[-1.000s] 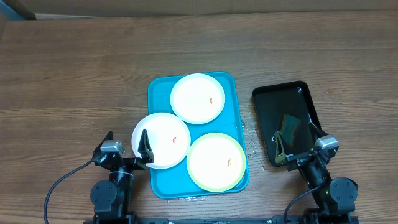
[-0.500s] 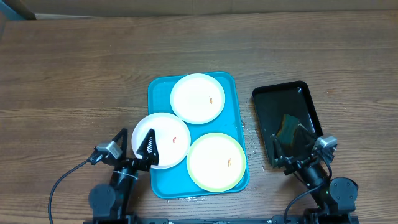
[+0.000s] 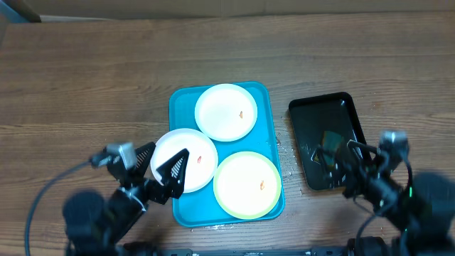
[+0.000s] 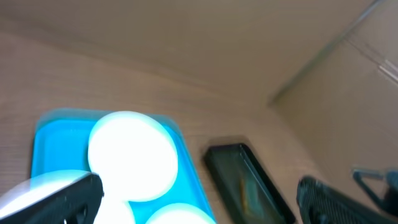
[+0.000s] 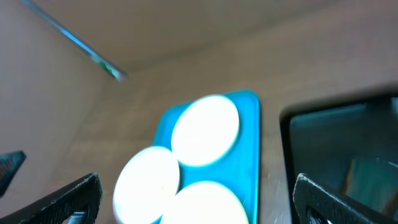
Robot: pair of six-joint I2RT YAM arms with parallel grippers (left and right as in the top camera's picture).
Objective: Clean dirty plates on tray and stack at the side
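Both tools were apart, empty. Left tool (image 3: 161, 165) hovered over the nearest plate (image 3: 195, 158), which overhung the tray (image 3: 182, 107) rim beneath it, probably the easiest edge to grip. Right tool (image 3: 340, 162) hovered over the black tray (image 3: 323, 114), presumably for the greenish pad (image 3: 329, 142) there.

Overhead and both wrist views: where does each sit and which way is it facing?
Overhead: above the table, looking straight down on the blue tray, three plates and the black tray; left pincer and right pincer at bottom.
Left wrist: raised, facing forward-right across the table; own fingers in lower corners.
Right wrist: raised, facing forward-left; own fingers likewise.
Shared: both wrist views show both trays.
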